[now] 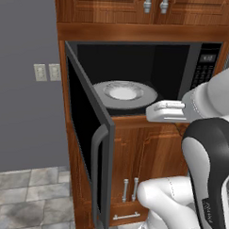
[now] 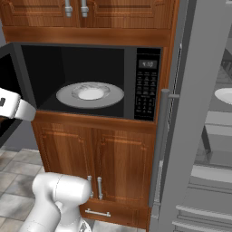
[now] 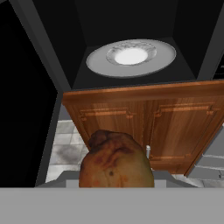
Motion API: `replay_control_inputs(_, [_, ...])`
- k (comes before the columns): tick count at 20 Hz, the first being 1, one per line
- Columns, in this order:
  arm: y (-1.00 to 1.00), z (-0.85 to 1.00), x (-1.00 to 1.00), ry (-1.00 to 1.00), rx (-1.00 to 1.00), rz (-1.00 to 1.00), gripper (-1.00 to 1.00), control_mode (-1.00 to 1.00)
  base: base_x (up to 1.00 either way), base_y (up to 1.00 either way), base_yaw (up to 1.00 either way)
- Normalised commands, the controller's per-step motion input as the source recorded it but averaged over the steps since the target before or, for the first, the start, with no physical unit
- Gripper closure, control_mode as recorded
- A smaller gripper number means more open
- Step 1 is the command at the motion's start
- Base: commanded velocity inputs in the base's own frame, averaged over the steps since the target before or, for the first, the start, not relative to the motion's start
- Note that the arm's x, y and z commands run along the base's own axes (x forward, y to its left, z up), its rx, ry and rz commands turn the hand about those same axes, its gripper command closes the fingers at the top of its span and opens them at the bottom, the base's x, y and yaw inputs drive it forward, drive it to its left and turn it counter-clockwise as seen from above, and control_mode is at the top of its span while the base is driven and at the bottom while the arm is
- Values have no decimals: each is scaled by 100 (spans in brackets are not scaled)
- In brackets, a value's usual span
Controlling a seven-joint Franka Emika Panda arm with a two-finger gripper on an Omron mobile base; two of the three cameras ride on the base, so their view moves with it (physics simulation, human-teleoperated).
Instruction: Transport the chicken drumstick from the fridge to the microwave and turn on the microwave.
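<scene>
Wooden kitchen cabinetry frames the scene, with the microwave (image 1: 136,79) built into it as the landmark. Nearest, in the hand view, the drumstick (image 3: 116,162) sits clamped in the gripper (image 3: 116,183), whose fingers are closed around it and hidden behind its thick brown end. It hangs in front of the microwave and below its opening, over the cupboard doors (image 3: 144,127) underneath. Beyond it, the microwave door (image 1: 87,134) stands swung wide to the left, handle (image 1: 97,177) facing out. Inside, a dish with a white centre sits on the round grey turntable (image 1: 124,93). The button panel (image 2: 147,86) lies at the microwave's right edge, and right of that the fridge (image 2: 195,113) stands open, its door edge close by the panel. From here, the likely risk is the drumstick or hand striking the wooden ledge below the opening if the arm moves forward before rising. A drop short of the turntable would land on the tiled floor (image 1: 28,197). The open door narrows the approach from the left.
</scene>
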Motion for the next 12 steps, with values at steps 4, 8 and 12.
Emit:
replay_control_inputs(4, [0, 0, 0, 0, 0, 0, 100, 100, 0, 0, 0])
replay_control_inputs(8, [0, 0, 0, 0, 0, 0, 100, 100, 0, 0, 0])
replay_control_inputs(12, [0, 0, 0, 0, 0, 0, 100, 100, 0, 0, 0])
